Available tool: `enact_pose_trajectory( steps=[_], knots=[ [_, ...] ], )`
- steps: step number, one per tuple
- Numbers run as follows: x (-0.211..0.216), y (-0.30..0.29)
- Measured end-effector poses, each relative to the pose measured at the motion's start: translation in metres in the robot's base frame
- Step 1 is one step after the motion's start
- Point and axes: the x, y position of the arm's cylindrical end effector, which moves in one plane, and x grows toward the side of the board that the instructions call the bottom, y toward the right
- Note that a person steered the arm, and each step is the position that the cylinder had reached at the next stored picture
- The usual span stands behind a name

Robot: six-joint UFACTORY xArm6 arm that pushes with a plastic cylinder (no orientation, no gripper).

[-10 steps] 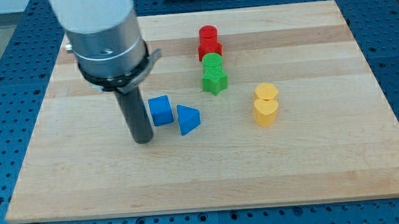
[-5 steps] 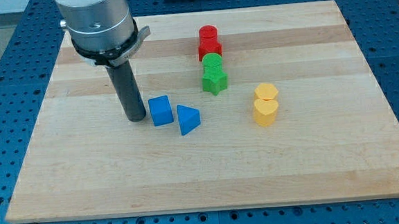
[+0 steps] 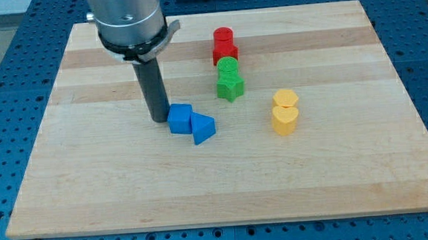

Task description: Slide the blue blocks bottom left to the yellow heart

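A blue cube (image 3: pixel 180 119) and a blue triangular block (image 3: pixel 202 127) sit touching each other near the board's middle. My tip (image 3: pixel 159 119) is against the cube's left side, slightly above it in the view. A yellow heart (image 3: pixel 285 120) lies to the right of the blue blocks, with a second yellow block (image 3: pixel 286 98) touching it just above.
A green star-like block (image 3: pixel 230 86) and a green round block (image 3: pixel 228 66) stand above and right of the blue pair. Two red blocks (image 3: pixel 224 43) stand above those. The wooden board (image 3: pixel 91 187) lies on a blue perforated table.
My tip moved up the view and then right, reaching the blue cube. The cube slid right until it touches the blue triangular block.
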Motion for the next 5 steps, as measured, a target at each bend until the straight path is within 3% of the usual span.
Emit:
enact_pose_trajectory(
  steps=[5],
  knots=[
    [0.056,0.046]
  ],
)
